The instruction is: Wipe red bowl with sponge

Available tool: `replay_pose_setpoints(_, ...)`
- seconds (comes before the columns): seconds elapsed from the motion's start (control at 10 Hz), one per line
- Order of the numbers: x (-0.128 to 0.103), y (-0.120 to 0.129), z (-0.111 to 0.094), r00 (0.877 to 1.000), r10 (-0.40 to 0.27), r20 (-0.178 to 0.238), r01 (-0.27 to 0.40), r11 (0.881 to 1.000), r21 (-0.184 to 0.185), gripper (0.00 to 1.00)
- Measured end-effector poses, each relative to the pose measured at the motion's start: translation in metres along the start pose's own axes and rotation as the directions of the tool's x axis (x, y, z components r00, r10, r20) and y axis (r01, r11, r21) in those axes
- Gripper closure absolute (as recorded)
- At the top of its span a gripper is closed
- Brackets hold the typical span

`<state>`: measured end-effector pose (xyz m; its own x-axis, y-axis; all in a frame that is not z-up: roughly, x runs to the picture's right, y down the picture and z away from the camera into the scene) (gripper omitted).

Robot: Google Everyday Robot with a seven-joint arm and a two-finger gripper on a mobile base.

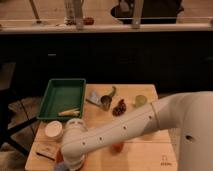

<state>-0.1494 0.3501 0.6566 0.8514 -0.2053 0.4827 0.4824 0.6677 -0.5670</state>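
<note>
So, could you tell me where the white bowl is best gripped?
Probably its far rim, pinched from straight above: the white bowl sits upright and open, and the arm crowds its near side. The gripper is low just in front, at the table edge.

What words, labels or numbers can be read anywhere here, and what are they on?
None can be read.
A small dark mark near the front right corner of the table: too blurred to read.
The gripper, low at the front left by the red bowl, shows no lettering.
</note>
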Motion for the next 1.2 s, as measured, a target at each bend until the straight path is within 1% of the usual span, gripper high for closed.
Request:
replay_pose_setpoints(0.1,0.011,0.011,-0.008,0.999,0.033,-0.017,-0.033,0.999,0.006,0.99)
replay_pose_setpoints(0.2,0.017,0.014,-0.013,0.998,0.049,-0.03,-0.049,0.999,0.011,0.99)
replay_pose_setpoints(0.4,0.025,0.013,-0.022,0.997,0.066,-0.049,-0.066,0.998,0.02,0.99)
replay_pose_setpoints(0.5,0.033,0.008,-0.026,0.996,0.068,-0.061,-0.067,0.997,0.024,0.99)
replay_pose_setpoints(0.7,0.038,-0.006,-0.027,0.996,0.051,-0.067,-0.049,0.999,0.022,0.99)
replay_pose_setpoints(0.9,0.037,-0.018,-0.024,0.998,0.028,-0.06,-0.026,0.999,0.022,0.99)
replay_pose_setpoints(1.0,0.034,-0.022,-0.023,0.998,0.018,-0.054,-0.016,1.0,0.024,0.99)
replay_pose_setpoints(1.2,0.019,-0.032,-0.018,0.999,-0.025,-0.034,0.026,0.999,0.022,0.99)
